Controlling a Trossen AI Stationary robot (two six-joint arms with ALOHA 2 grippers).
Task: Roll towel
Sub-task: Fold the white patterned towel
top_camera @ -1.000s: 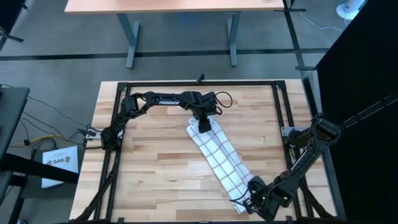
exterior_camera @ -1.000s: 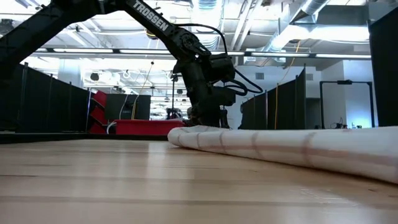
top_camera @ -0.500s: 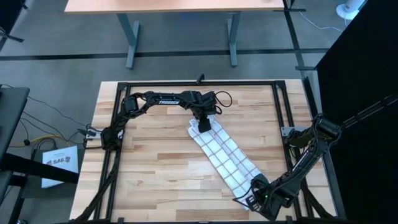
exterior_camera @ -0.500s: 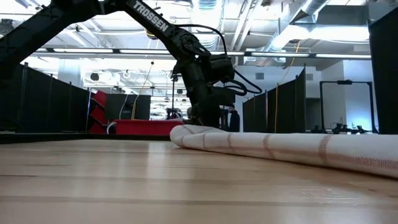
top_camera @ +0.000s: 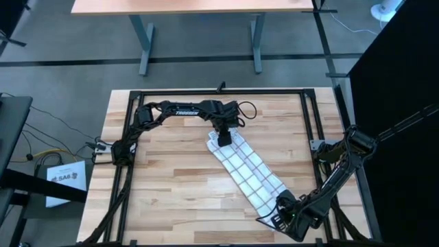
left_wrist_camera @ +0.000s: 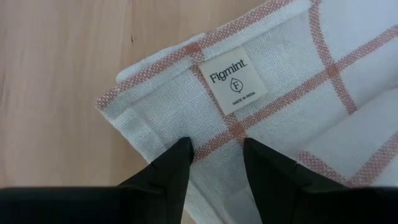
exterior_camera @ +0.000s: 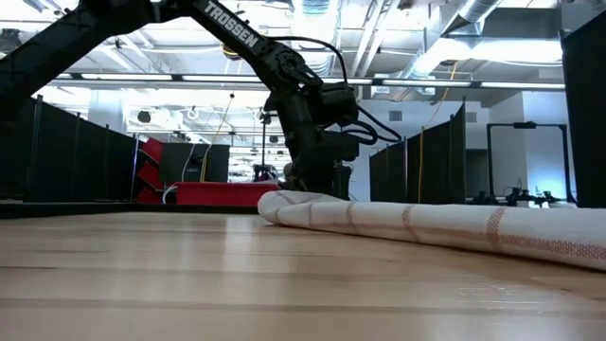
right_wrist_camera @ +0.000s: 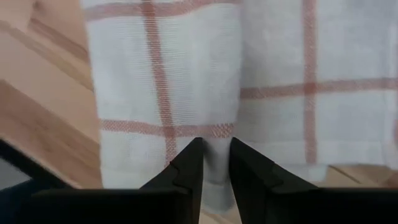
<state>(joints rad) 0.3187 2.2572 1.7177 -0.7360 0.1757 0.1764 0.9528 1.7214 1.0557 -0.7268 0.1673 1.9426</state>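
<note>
Towel (top_camera: 245, 172) diagonal on table (top_camera: 164, 185); left claw (top_camera: 224, 137) far end; right claw (top_camera: 279, 216) near end

Towel (top_camera: 247, 169): white cloth, crossed by a grid of thin reddish-brown check lines; the same reddish-brown band is seen woven along its hem. Tag (left_wrist_camera: 233, 79): white, printed with dark lettering. Table (top_camera: 171, 178): light wood in pale and honey-toned planks, framed in black. Left gripper (left_wrist_camera: 216, 152) and right gripper (right_wrist_camera: 215, 154): fingers black. Arms: black.
</note>
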